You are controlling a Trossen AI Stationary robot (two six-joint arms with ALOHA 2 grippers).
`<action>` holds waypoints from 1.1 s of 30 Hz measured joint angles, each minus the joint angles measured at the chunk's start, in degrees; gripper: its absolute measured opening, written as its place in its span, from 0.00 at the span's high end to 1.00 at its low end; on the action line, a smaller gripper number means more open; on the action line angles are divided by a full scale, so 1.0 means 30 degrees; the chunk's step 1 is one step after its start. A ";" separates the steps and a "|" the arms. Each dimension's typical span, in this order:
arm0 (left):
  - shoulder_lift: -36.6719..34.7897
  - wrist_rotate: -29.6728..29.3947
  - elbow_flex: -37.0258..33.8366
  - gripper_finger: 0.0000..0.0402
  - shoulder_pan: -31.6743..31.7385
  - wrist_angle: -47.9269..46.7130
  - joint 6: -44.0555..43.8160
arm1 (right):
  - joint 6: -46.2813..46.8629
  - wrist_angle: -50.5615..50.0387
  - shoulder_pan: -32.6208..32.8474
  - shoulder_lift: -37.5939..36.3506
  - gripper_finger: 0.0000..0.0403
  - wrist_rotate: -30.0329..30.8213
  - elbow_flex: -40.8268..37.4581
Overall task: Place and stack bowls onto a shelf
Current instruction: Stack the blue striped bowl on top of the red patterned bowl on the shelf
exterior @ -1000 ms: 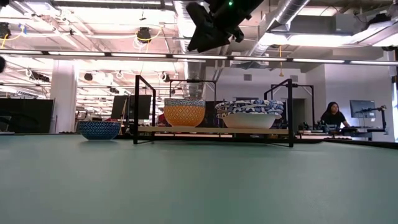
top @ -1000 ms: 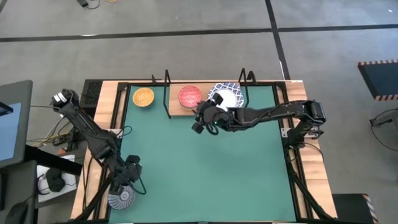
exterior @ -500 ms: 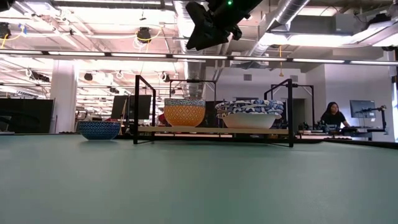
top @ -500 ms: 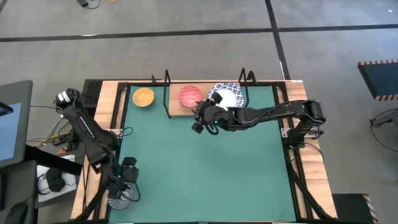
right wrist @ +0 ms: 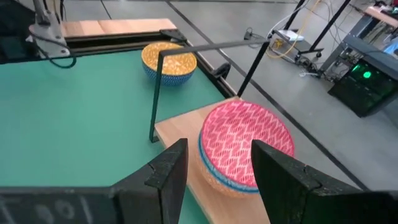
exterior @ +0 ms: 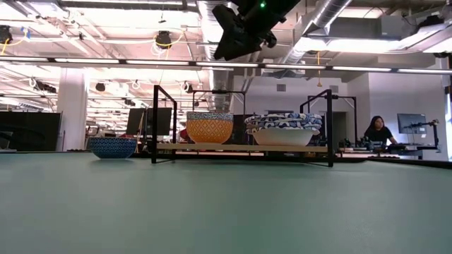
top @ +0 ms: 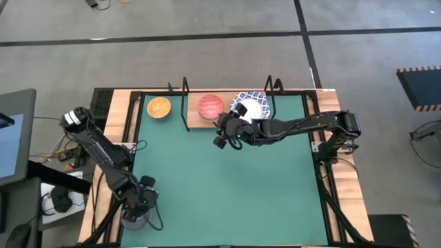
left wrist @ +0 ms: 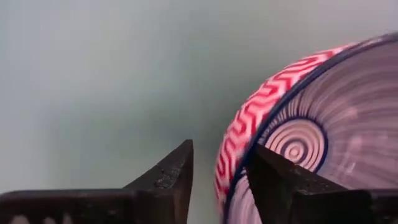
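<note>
The grey-blue ribbed bowl (top: pixel 131 222), with a red zigzag outside (left wrist: pixel 311 124), sits at the table's near left corner. My left gripper (top: pixel 141 201) is open above it, with one finger inside the bowl and one outside its rim. On the light-wood shelf (top: pixel 194 120) at the far edge stand the red bowl (top: pixel 210 105) and a stack of white, blue-rimmed bowls (top: pixel 249 105). The orange-yellow bowl (top: pixel 159 107) rests on the mat left of the shelf. My right gripper (top: pixel 224 134) hangs open and empty in front of the red bowl (right wrist: pixel 245 146). My left gripper (left wrist: pixel 221 155) comes from above and straddles the ribbed bowl's rim (left wrist: pixel 233 180): one finger (left wrist: pixel 280 186) is inside the bowl, the other (left wrist: pixel 168 180) outside. I cannot tell whether either finger touches the rim. The bowl rests on the table.
The shelf's black wire frame (exterior: pixel 155 123) rises at both ends of the board (exterior: pixel 240 147). The green mat (top: pixel 227 186) lies bare between the two arms. A person (exterior: pixel 376 132) sits in the room beyond the table.
My left gripper has moved toward the table's near edge and down over the grey ribbed bowl, and now covers most of it in the high view. The bowl has moved slightly. My right arm has kept still.
</note>
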 joint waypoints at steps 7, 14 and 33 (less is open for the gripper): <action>-0.0383 -0.0624 0.0000 0.92 0.2953 0.0213 0.0779 | 0.0750 -0.1263 0.0376 0.0000 0.50 0.0023 0.0000; -0.0509 -0.1711 0.0223 0.95 0.4896 0.0307 0.1901 | 0.2084 -0.3961 0.0993 0.0000 0.50 0.0071 0.0000; -0.0466 -0.9831 0.1647 0.96 1.1337 0.4573 0.9016 | 0.5826 -0.5107 0.3052 0.0226 0.50 -0.0111 -0.0029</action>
